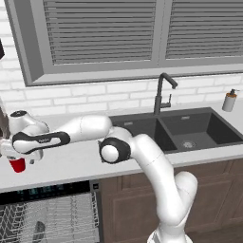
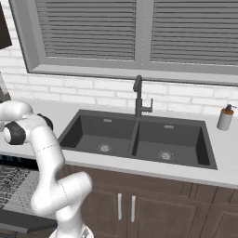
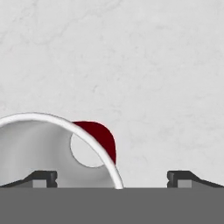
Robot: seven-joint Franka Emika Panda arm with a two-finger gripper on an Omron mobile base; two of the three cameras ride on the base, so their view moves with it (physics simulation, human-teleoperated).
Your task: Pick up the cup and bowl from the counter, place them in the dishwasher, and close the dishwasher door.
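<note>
Cup (image 3: 94, 135) sits on the worktop (image 3: 153, 65) at 8 o'clock in our hand view, off-centre between the released jaws of the end effector (image 3: 112, 177). Risk, we reckon: left finger clips the rim on closing and tips it.

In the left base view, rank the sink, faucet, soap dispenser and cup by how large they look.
1. sink
2. faucet
3. soap dispenser and cup: look alike; the cup is partly hidden by the arm, so unranked.
</note>
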